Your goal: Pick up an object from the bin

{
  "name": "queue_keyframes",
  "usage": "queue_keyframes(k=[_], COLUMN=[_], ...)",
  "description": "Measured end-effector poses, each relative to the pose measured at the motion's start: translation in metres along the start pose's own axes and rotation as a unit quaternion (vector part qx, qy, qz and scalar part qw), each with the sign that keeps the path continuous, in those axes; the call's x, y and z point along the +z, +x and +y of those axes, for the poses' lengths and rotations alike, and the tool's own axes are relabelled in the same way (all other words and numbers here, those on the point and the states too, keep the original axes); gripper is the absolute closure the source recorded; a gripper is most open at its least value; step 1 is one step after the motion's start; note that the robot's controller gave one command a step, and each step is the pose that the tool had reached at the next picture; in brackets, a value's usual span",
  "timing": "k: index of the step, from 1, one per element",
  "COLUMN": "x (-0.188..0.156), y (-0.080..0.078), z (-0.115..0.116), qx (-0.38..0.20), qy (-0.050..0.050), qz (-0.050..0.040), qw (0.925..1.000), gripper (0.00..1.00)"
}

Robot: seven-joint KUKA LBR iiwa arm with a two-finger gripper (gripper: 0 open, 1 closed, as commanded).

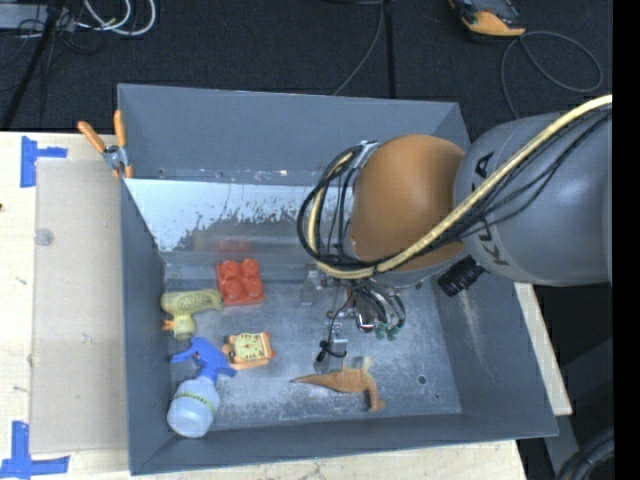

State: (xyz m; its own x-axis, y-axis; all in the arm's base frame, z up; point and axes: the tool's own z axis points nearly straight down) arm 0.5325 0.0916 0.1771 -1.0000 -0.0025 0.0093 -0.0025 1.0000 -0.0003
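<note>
Nothing has been lifted out of the grey metal bin (280, 148) yet: every loose thing lies on its floor, and nothing can be seen in the gripper (334, 346), so the whole pick is left to do.

Nearest, in the near left corner, a white plastic spray bottle with a blue trigger head (196, 392) lies on its side. Right of it, near the front wall and about mid-width, rests a flat brown piece with a curled tail end (341, 381). This is the thing closest to the gripper, which hangs just behind and above it. Whether they touch is unclear, and I cannot tell if the gripper stands wide or narrow, since cables and the arm's orange cover (400, 203) crowd it.

A little farther back, between bottle and gripper, sits a small orange-and-yellow rectangular toy (249, 350). Behind that, by the left wall, lies a yellow-green plastic toy (190, 306). Just beyond it is a red lumpy block (240, 280), the farthest item. The things lie apart rather than heaped.
</note>
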Motion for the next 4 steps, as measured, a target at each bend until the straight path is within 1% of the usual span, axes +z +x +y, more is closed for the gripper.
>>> queue_keyframes(k=[1, 2, 3, 4], x=[-0.004, 0.028, 0.037, 0.047], y=[-0.002, 0.013, 0.015, 0.039], z=[-0.001, -0.069, -0.115, -0.073], qx=[0.001, -0.046, -0.062, -0.091], qy=[0.000, 0.000, 0.000, -0.001], qz=[-0.0037, 0.0001, 0.0007, 0.0024], qw=[1.0000, 0.9989, 0.9981, 0.9958], gripper=[0.00, 0.00, 0.00, 0.00])
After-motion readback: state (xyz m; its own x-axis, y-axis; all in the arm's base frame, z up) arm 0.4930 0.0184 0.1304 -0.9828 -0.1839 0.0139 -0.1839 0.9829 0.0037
